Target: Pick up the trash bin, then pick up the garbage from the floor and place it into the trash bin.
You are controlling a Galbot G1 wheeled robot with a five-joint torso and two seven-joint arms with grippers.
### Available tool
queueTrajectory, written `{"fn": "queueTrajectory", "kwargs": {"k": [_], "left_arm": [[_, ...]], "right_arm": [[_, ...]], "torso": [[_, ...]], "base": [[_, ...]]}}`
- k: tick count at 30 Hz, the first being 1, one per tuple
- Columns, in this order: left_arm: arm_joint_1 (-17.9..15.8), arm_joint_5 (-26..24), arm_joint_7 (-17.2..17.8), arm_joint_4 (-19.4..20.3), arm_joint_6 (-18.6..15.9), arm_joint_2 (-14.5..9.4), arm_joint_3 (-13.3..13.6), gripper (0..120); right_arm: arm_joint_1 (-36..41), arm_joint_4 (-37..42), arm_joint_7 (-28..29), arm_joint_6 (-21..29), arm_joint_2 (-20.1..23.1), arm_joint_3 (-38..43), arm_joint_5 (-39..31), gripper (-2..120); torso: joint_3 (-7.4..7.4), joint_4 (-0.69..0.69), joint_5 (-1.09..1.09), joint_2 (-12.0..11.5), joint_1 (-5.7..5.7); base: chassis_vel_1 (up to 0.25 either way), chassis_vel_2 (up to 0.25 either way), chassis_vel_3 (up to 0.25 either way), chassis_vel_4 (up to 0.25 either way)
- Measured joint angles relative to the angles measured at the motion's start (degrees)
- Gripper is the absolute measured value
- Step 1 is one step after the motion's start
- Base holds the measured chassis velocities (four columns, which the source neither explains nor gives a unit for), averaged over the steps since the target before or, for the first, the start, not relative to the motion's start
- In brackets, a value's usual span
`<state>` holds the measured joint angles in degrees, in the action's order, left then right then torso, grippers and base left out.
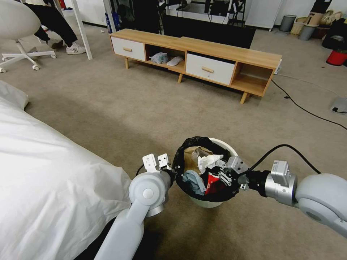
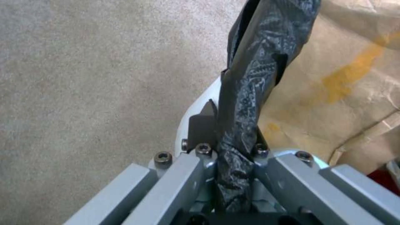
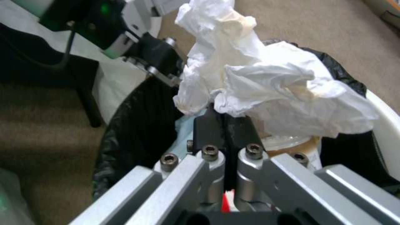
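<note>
The trash bin (image 1: pixel 225 143), white with a black bag over its rim, hangs above the carpet floor (image 1: pixel 144 108) between my two arms. My left gripper (image 2: pixel 227 125) is shut on the bag-covered rim (image 2: pixel 258 62) at the bin's left side (image 1: pixel 174 169). Over the bin's mouth my right gripper (image 3: pixel 225 125) is shut on a crumpled white tissue (image 3: pixel 267 78), garbage that also shows in the head view (image 1: pixel 209 161). Inside the bin lie a brown paper bag (image 2: pixel 342 78), a red piece (image 1: pixel 213 186) and a grey-blue piece (image 1: pixel 191 180).
A white bed sheet (image 1: pixel 43 162) fills the left foreground. A low wooden TV stand (image 1: pixel 202 54) with white drawers stands ahead. A black cable (image 1: pixel 307 108) runs over the carpet at the right. A red bucket (image 1: pixel 337 57) and grey bins (image 1: pixel 287 22) stand far right.
</note>
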<state>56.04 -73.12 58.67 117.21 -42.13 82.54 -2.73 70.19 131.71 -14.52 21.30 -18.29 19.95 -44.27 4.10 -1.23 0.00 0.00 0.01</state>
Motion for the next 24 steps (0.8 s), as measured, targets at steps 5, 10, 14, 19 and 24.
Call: {"fn": "queueTrajectory", "kwargs": {"k": [5,10,14,19,24], "left_arm": [[0.4,-1.9,1.3,0.9,0.0,0.0,0.0,1],[0.6,-2.2,1.4,1.3,0.0,-0.2,0.0,1],[0.9,-2.3,1.4,1.6,0.0,-0.3,0.0,1],[1.5,-2.3,1.3,2.1,0.0,-0.3,0.0,1],[1.7,-2.4,1.3,2.5,0.0,-0.2,0.0,1]], "right_arm": [[0.1,-0.8,0.2,0.0,-0.5,-0.4,0.5,2],[0.5,-1.1,0.6,0.0,-0.6,-0.4,0.7,8],[0.7,-1.3,1.1,0.1,-0.9,-0.4,0.9,22],[1.0,-1.5,1.6,0.2,-1.2,-0.4,0.9,28],[1.3,-2.0,2.0,0.3,-1.3,-0.4,0.9,42]], "torso": [[0.00,0.00,0.00,0.0,0.00],[0.00,0.00,0.00,0.0,0.00],[0.00,0.00,0.00,0.0,0.00],[0.00,0.00,0.00,0.0,0.00],[0.00,0.00,0.00,0.0,0.00]], "base": [[0.000,0.000,0.000,0.000],[0.000,0.000,0.000,0.000],[0.000,0.000,0.000,0.000],[0.000,0.000,0.000,0.000],[0.000,0.000,0.000,0.000]]}}
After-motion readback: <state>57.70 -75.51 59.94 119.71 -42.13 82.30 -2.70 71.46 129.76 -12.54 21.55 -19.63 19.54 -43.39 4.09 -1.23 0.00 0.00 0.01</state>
